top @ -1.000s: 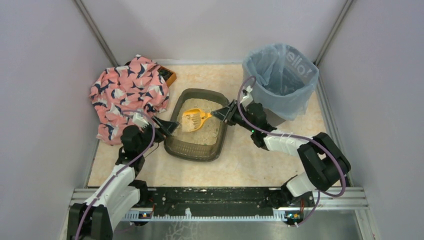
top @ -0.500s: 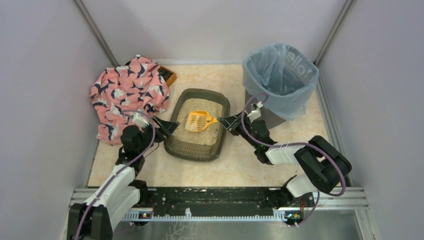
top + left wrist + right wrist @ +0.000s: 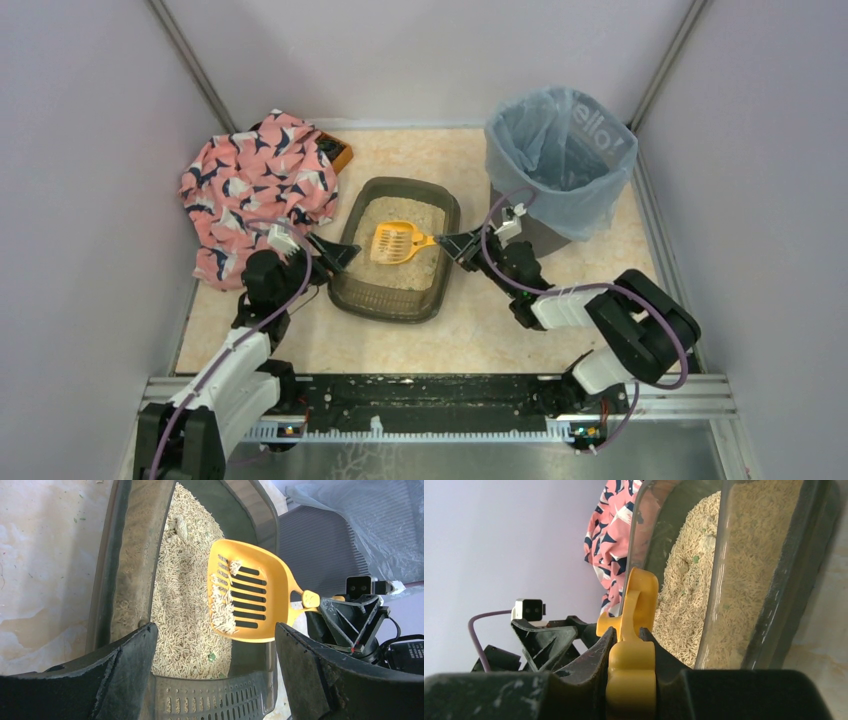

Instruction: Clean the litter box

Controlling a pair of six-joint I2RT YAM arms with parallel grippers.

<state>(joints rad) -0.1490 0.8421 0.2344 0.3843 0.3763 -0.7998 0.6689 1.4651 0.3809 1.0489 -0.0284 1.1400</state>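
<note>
The litter box is a dark translucent tray of pale litter in the middle of the floor, also in the left wrist view and the right wrist view. A yellow slotted scoop hangs over it, carrying some litter. My right gripper is shut on the scoop's handle at the box's right rim. My left gripper stands open at the box's left wall, its jaws wide on either side of the perforated rim. Small green bits lie in the litter.
A tall grey bin with a blue bag stands at the back right, just behind my right arm. A pink patterned cloth is heaped at the back left over an orange-brown box. Grey walls close in both sides.
Over the last second my right gripper drew the scoop rightward and slightly down over the litter, turning it a little. It has been still for the last half second. The left arm has not moved.
</note>
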